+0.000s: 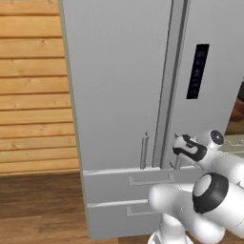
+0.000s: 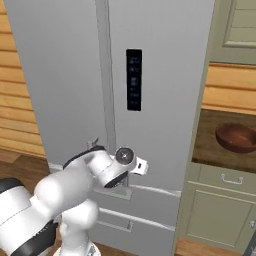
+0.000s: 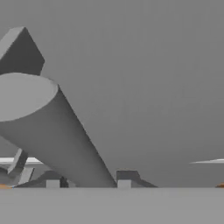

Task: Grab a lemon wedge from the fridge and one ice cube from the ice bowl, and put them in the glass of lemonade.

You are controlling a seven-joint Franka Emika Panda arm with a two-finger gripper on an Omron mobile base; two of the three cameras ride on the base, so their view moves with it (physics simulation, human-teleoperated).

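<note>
The light-grey fridge [image 1: 119,71] [image 2: 165,75] stands shut, both doors closed. My gripper [image 1: 176,147] [image 2: 120,184] is pressed to the upper part of the right door's slim handle [image 3: 52,131]. In the hand view the handle runs down between the two dark fingertips [image 3: 124,183] and fills the gap, so the gripper [image 3: 87,183] is shut on it. The reddish-brown ice bowl [image 2: 236,137] sits on the counter to the fridge's right. The lemon wedge is hidden behind the doors. The ice cube and the glass of lemonade are out of view.
The left door's handle [image 1: 144,150] hangs just left of my hand. Two fridge drawers [image 1: 128,190] lie below it. A beige cabinet with a drawer [image 2: 225,200] adjoins the fridge on the right. A wood-plank wall [image 1: 33,86] and wooden floor are to the left.
</note>
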